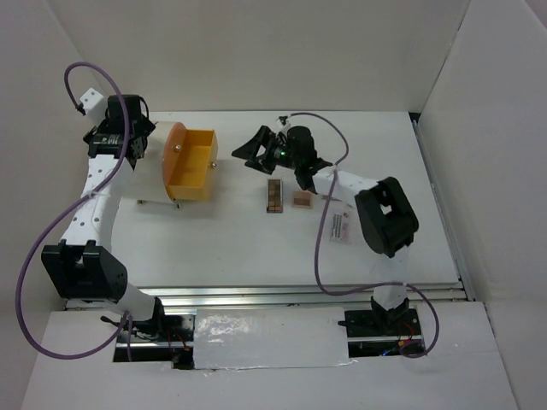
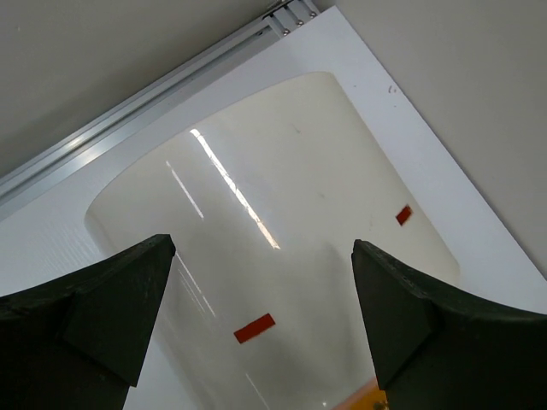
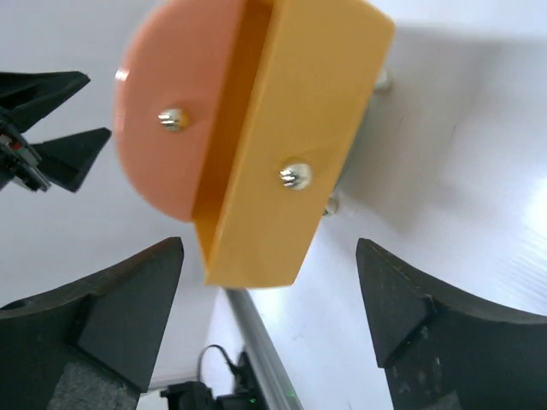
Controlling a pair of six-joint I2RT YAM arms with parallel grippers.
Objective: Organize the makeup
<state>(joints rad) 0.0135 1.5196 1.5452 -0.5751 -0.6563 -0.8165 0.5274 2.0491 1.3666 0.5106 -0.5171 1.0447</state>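
Table: white tabletop [image 1: 231, 248]; the makeup lies centre-right, well apart from the organizer.
Organizer: large white plastic cylinder [image 2: 282, 213]; left gripper [image 2: 261, 256] hovers over it, jaws spread, nothing held.
Drawer: orange plastic drawer with rectangular front [image 1: 190, 184], open; likely drop target.
Right gripper [image 1: 263, 150]: jaws apart, empty, between drawer and makeup.
Card: clear-packaged pinkish card [image 1: 342, 226] beside the right arm.
Brown palette: narrow brown-toned eyeshadow palette [image 1: 273, 196], nearest pick; descend straight and pinch across its narrow sides.
Peach palette: small square peach palette [image 1: 302, 201] just beside; keep the fingers off it.
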